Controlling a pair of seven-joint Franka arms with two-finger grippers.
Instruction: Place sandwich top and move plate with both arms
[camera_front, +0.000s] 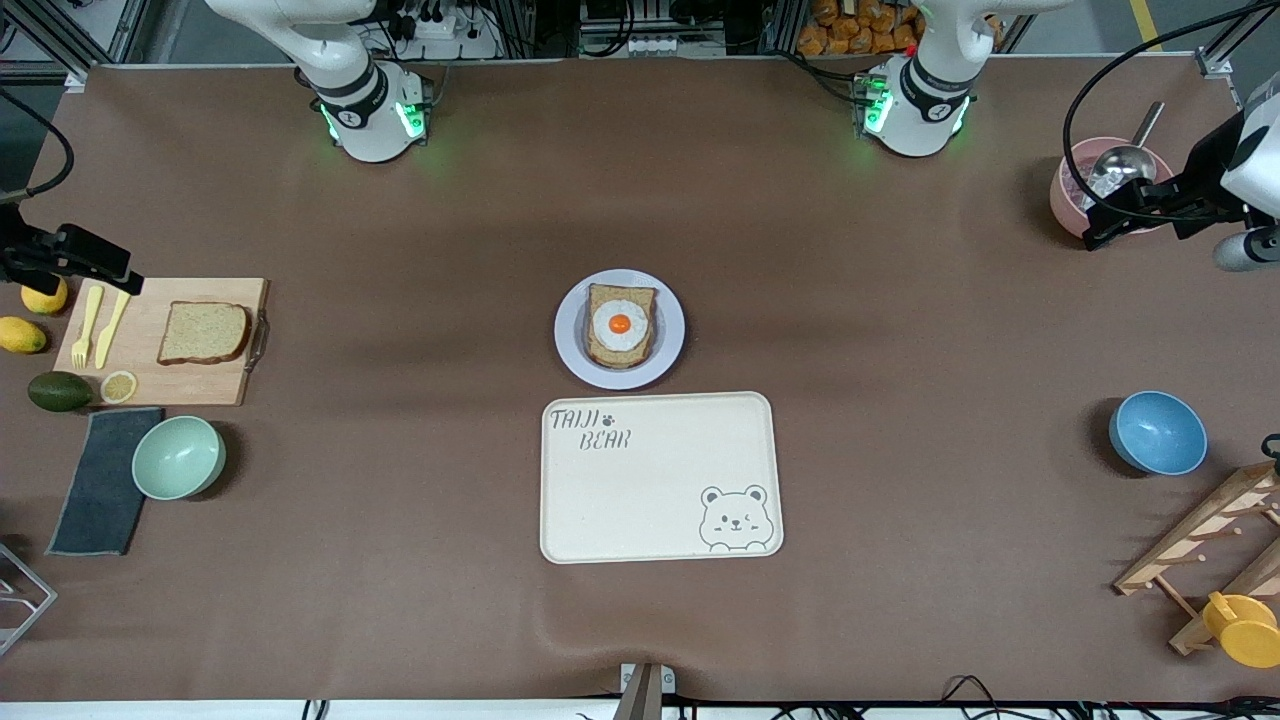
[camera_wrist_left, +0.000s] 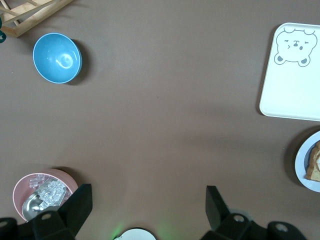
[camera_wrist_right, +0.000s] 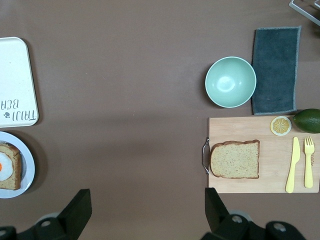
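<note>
Both end effectors (L (camera_wrist_left: 147, 210), R (camera_wrist_right: 147, 210)) gape wide over brown table (camera_front: 900, 400), holding nothing.

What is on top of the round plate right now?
On the plate lies a bread slice carrying a fried egg. The egg covers the slice's middle. The sandwich top sits apart on the cutting board.

Brown matte table cover (camera_front: 400, 560), even overhead light, soft shadows. Aluminium frame rails (camera_front: 60, 35) along the robots' edge, cables (camera_front: 1120, 60) and power strip (camera_front: 440, 25) there. Grey floor (camera_front: 1100, 20), yellow line (camera_front: 1145, 20).
</note>
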